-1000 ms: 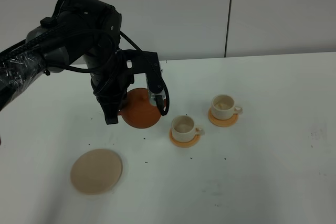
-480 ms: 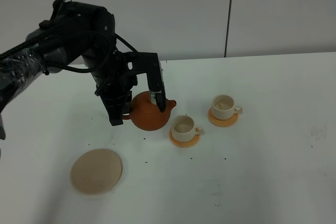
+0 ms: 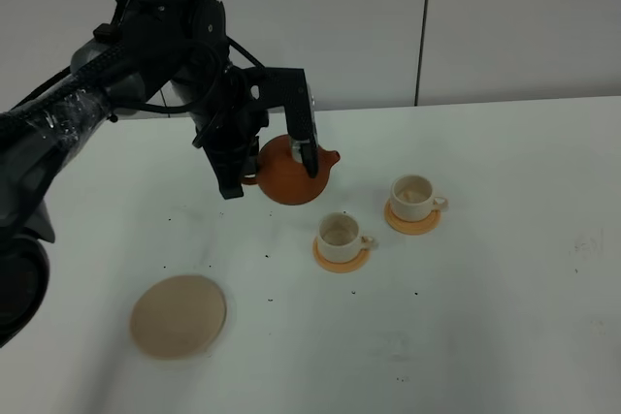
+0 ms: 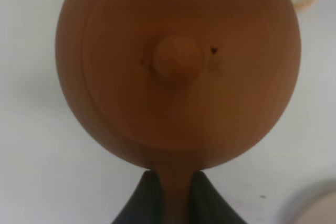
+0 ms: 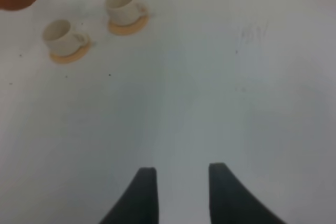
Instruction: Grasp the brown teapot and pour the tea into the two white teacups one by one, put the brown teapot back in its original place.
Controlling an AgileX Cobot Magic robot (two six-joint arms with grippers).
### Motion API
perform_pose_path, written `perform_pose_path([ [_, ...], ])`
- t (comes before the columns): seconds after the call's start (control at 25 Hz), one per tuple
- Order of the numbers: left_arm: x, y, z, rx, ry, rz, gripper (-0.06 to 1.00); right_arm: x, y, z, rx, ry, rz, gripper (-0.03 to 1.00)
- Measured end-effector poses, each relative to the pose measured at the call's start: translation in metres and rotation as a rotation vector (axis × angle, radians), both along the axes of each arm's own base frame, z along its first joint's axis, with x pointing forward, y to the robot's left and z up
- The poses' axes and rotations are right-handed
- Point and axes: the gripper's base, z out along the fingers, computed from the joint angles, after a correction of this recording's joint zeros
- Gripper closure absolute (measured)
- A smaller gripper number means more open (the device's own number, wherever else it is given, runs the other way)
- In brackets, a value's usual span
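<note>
White table point(image 3: 485, 317), brown teapot point(image 3: 291, 177) aloft between left jaws

Taking the held brown teapot point(image 3: 289, 179) as your centre in the high view: the near teacup point(image 3: 338, 232) blocks 5 o'clock, the far teacup point(image 3: 412, 191) sits at 3, and the left arm point(image 3: 146, 36) fills 10. Toward 7 the table point(image 3: 243, 259) lies bare up to the beige disc point(image 3: 179, 315), well apart.

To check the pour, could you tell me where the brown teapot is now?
In the exterior high view, the brown teapot hangs left of centre in the left tool, just up-left of the nearer white teacup.
</note>
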Motion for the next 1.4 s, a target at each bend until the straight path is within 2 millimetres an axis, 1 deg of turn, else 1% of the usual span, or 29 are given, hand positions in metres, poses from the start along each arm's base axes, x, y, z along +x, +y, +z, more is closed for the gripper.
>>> perform_pose_path([
  [0.12, 0.008, -0.003, 0.003, -0.002, -0.019, -0.017, 0.77, 0.0, 0.0, 0.0, 0.0, 0.0, 0.0, 0.73],
  [0.24, 0.014, -0.007, -0.002, 0.001, -0.024, -0.039, 0.77, 0.0, 0.0, 0.0, 0.0, 0.0, 0.0, 0.73],
  [0.44, 0.022, -0.017, -0.016, 0.011, -0.028, -0.084, 0.77, 0.0, 0.0, 0.0, 0.0, 0.0, 0.0, 0.73],
  [0.52, 0.025, -0.021, -0.018, 0.007, -0.041, -0.098, 0.77, 0.0, 0.0, 0.0, 0.001, 0.0, 0.001, 0.73],
  [0.84, 0.03, -0.039, -0.02, -0.006, -0.082, -0.14, 0.77, 0.0, 0.001, 0.0, 0.014, -0.001, 0.009, 0.73],
  [1.08, 0.03, -0.046, -0.026, -0.014, -0.085, -0.155, 0.77, 0.0, 0.001, 0.0, 0.016, -0.001, 0.01, 0.73],
  [1.4, 0.035, -0.053, -0.03, -0.054, -0.138, -0.171, 0.77, 0.0, 0.001, 0.0, 0.016, -0.001, 0.01, 0.73],
])
